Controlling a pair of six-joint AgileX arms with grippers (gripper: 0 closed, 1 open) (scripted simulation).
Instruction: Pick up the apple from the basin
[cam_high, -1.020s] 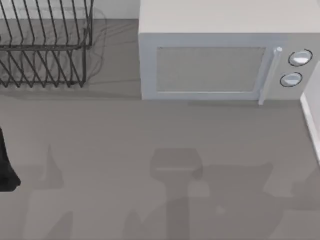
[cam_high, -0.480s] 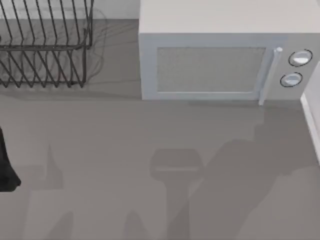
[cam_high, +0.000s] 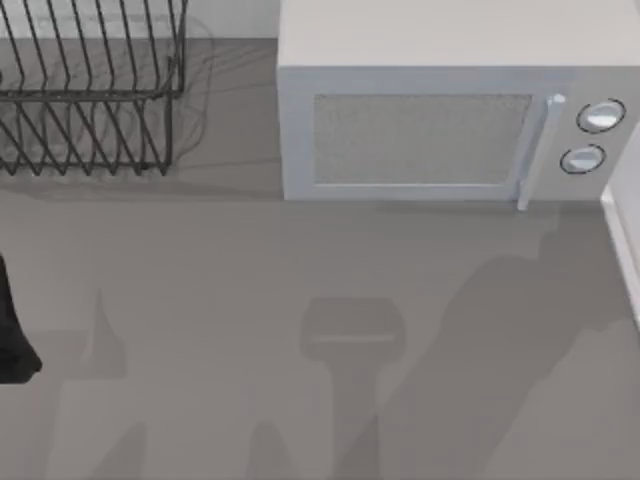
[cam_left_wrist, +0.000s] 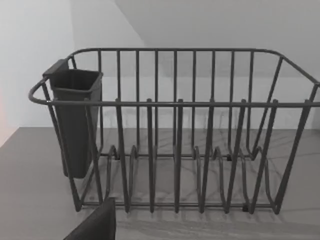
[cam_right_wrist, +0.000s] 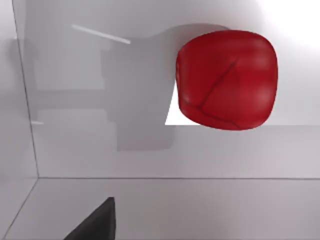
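Apple (cam_right_wrist: 226, 80) sits on the pale floor of the basin (cam_right_wrist: 150, 200) in my right wrist view, near one wall, untouched. Largest first in the top view: the table (cam_high: 200, 300), grey, with arm shadows on it; the right-hand shadow has spread up toward the microwave (cam_high: 440, 110) since a second ago, when it lay lower. Microwave at back right, door closed, unchanged. Wire dish rack (cam_high: 90, 90) at back left, same spot; my left wrist view faces it, dark cutlery cup (cam_left_wrist: 75, 120) hanging on one end. Left arm (cam_high: 12, 330) parked at the table's left edge. Jaws on both grippers: cannot tell how they stand.
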